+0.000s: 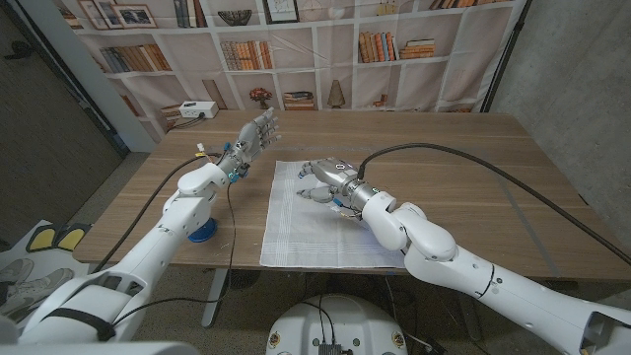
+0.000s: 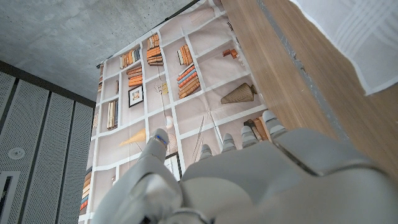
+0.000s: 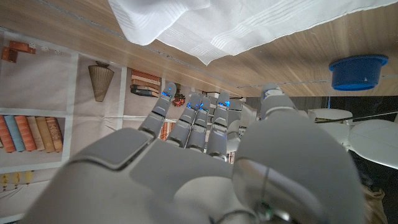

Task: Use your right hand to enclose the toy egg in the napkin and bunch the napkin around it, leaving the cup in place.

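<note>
While the white napkin (image 1: 314, 215) lies spread on the wooden table (image 1: 473, 177) with its long axis running from the near edge toward the far side, the right hand (image 1: 325, 179) sits over its far end, back up — the one part of the cloth the coming move depends on. The toy egg cannot be made out in the head view; judging by the task and the hand's place, it is probably under or just beside the palm, but that is a guess. In the right wrist view the hand's fingers (image 3: 186, 121) are loosely curved and apart, with a napkin corner (image 3: 186, 37) lying on the table beyond the fingertips; whether they are pinching cloth or holding anything I cannot tell. The right hand is plainly the nearer one: the left hand (image 1: 254, 136) is raised over bare wood beside the napkin's far left corner, fingers spread and holding nothing. The blue cup (image 1: 202, 233) stands well off to the left near the table's front edge — beside the left forearm, clear of the cloth.
</note>
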